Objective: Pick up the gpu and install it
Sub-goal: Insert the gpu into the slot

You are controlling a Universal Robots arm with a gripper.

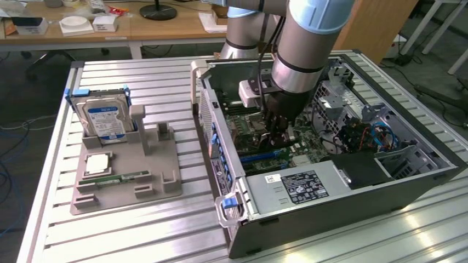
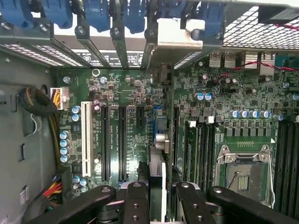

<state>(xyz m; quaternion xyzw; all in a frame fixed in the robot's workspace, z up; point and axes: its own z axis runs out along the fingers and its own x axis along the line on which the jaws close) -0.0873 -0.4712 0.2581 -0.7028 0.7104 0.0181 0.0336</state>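
The pincer [image 2: 161,189] grips the gpu [image 2: 161,149] edge-on above the motherboard [image 2: 135,88]; if it's slightly off its slot, it could jam or bend.

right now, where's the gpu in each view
exterior view: the gpu is inside the open case, largely hidden under the gripper.
wrist view: the gpu stands edge-on between the gripper fingers, above the motherboard.
shared landmark: the blue latches along the case wall.

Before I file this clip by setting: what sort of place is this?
Probably a robotics lab: a robot arm over an open computer case, slatted metal table, wooden desks behind.
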